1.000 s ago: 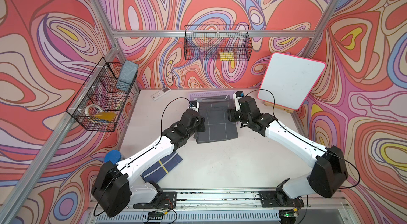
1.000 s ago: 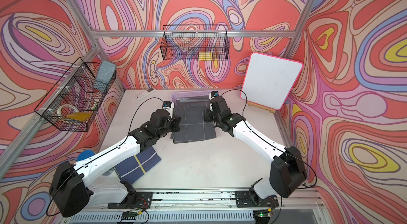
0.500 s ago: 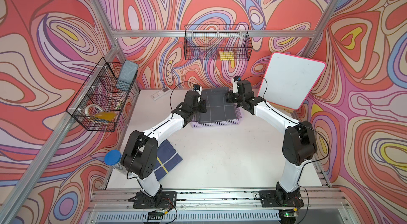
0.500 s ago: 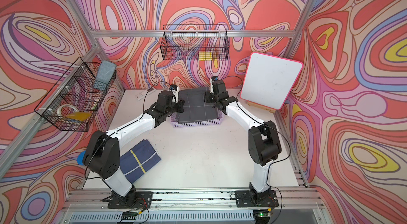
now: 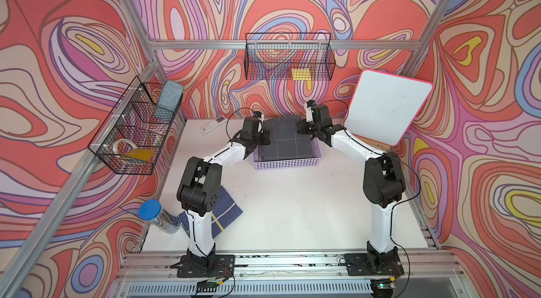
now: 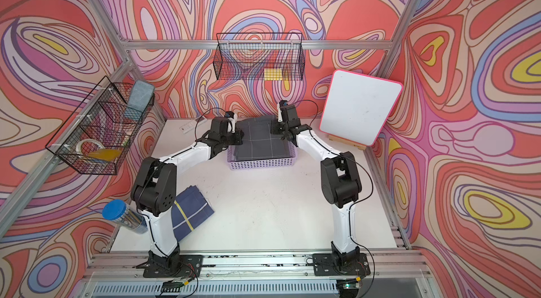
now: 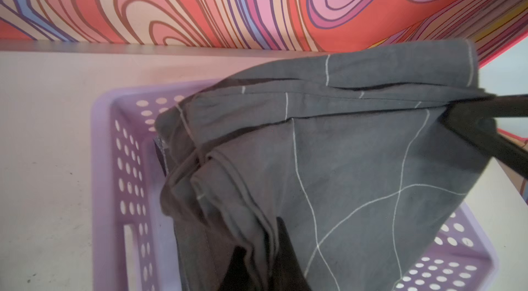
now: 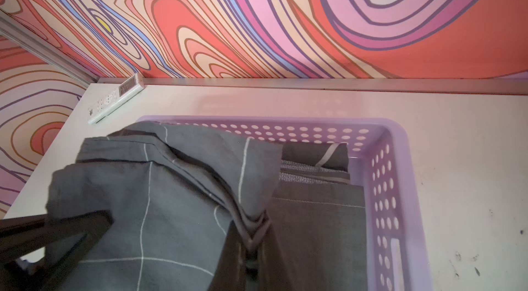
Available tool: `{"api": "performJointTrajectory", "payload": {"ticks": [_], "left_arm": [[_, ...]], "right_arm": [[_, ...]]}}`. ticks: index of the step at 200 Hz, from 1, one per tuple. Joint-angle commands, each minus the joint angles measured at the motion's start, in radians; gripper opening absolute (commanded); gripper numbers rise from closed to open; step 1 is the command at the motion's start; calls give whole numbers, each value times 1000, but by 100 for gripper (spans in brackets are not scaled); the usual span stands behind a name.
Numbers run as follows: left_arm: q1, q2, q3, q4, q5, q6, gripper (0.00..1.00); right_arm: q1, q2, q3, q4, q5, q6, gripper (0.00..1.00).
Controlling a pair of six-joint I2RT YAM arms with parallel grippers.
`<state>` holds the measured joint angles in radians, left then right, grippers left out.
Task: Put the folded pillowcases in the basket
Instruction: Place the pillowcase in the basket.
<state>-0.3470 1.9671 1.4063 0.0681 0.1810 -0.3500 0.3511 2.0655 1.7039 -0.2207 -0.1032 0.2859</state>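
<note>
Carrying everything, worktop: white and scuffed, filling the lower middle of both top views.
Basket: lilac plastic, shallow and rectangular, with rows of small round holes and a slot handle in its walls. It sits at the centre of the frame, just below the middle.
Pillowcase: dark grey with thin white grid lines, folded in several seamed layers. It is stretched over the basket and sags into it, its far edge hiding the back wall.
Left end effector: clamped together on the pillowcase's left edge.
Right end effector: pinched on the right edge, cloth bunched in its grip.
Remote control: white, upper left of the right wrist view; button markings too small to read.
</note>
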Motion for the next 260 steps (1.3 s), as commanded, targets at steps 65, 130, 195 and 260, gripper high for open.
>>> {"api": "performJointTrajectory", "payload": {"ticks": [65, 130, 195, 260], "left_arm": [[42, 70, 75, -41, 107, -78, 54], [46, -81, 45, -136, 10, -86, 97], [46, -407, -218, -181, -33, -147, 99], [46, -789, -528, -288, -98, -184, 99]], "right_arm": [[-23, 74, 49, -13, -22, 41, 22], [-24, -20, 27, -72, 31, 22, 54], [-9, -249, -161, -117, -159, 48, 61], [204, -376, -336, -83, -249, 77, 65]]}}
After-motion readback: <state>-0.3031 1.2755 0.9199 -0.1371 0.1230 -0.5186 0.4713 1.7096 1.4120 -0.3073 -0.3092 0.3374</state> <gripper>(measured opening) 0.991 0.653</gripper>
